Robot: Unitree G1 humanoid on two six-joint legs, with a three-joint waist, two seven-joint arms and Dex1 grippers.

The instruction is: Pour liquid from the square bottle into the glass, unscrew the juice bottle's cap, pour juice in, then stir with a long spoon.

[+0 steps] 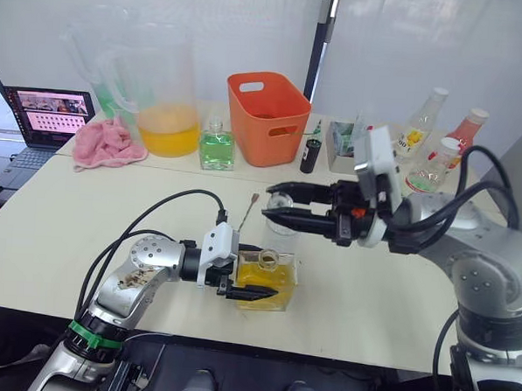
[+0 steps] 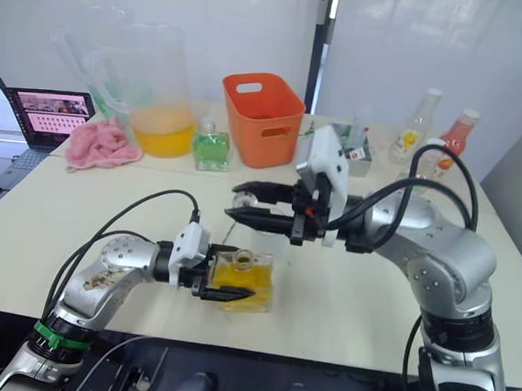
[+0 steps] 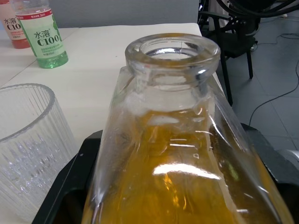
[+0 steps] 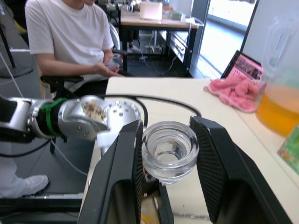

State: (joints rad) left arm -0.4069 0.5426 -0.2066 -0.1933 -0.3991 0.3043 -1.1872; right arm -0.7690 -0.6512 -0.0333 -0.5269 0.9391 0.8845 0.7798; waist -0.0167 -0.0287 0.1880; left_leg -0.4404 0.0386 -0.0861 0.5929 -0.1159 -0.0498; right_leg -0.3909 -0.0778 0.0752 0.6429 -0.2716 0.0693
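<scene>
Table [image 1: 57,237]: pitcher [image 1: 161,94], orange basket [image 1: 267,117] behind glass [image 1: 281,230].

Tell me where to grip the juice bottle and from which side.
Grip the juice bottle around its labelled middle, probably coming from the robot's side: it stands upright and slim, the red bottle and yellow-labelled bottle stand close behind, and the cap is left free for unscrewing.
</scene>
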